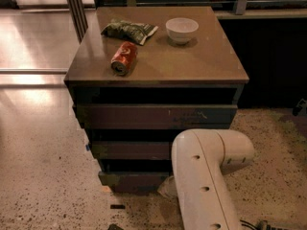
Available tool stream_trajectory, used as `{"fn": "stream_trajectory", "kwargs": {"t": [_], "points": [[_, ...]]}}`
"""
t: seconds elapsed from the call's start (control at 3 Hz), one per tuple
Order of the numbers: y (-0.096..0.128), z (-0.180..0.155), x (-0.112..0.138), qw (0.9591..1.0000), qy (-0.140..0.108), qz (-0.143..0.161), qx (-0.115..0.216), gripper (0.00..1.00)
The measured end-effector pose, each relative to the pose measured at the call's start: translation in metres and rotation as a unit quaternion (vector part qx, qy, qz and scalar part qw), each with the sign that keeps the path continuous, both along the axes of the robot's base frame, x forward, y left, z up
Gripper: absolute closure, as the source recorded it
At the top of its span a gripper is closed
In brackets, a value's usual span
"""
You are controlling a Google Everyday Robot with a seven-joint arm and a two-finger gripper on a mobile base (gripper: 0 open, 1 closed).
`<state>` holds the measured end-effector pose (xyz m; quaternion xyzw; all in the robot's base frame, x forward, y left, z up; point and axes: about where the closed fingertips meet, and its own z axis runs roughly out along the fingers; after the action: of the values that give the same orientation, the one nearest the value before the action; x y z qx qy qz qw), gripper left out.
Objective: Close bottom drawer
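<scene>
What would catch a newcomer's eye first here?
The big white robot arm fills the lower right foreground, its gripper low at the bottom drawer, which juts out. On the cabinet top sit a tipped red can, a green packet and a white bowl.

Plastic hand (167, 188) at matt bottom drawer (129, 180)

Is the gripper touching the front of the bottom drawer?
Cannot tell. In the camera view the gripper sits by the front of the bottom drawer, but the arm hides where they would meet.
</scene>
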<state>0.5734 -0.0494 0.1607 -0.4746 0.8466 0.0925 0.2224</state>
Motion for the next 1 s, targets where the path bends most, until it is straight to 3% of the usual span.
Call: {"fn": "stream_trajectory", "kwargs": {"t": [0.33,0.67,1.0], "points": [[-0.037,-0.017,-0.038,0.9959,0.003,0.028,-0.086,1.00],[-0.064,-0.006,-0.039,0.9899,-0.011,0.029,-0.138,1.00],[-0.030,0.001,-0.016,0.9973,-0.020,-0.009,-0.070,1.00]]}}
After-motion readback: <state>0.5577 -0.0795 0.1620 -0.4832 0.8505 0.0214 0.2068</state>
